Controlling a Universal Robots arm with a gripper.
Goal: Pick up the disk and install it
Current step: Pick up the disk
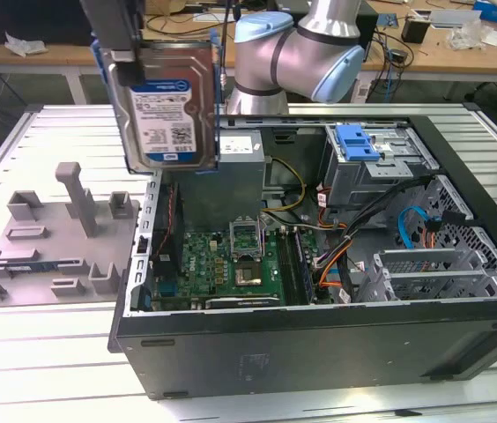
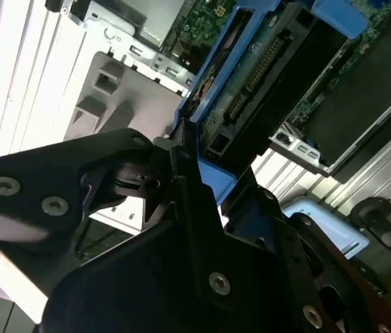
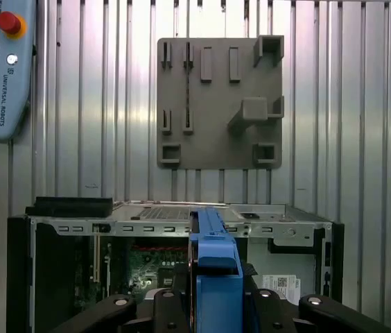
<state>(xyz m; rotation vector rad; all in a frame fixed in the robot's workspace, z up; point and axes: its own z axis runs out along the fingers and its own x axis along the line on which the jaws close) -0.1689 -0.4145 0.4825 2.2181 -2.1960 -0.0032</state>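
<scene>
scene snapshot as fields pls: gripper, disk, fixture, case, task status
gripper: shut on the disk
disk: held in the air, upright, label toward the exterior view
grey fixture: on the table, beside the case
case: open, on its side, motherboard exposed
status: disk picked up, not yet installed
</scene>
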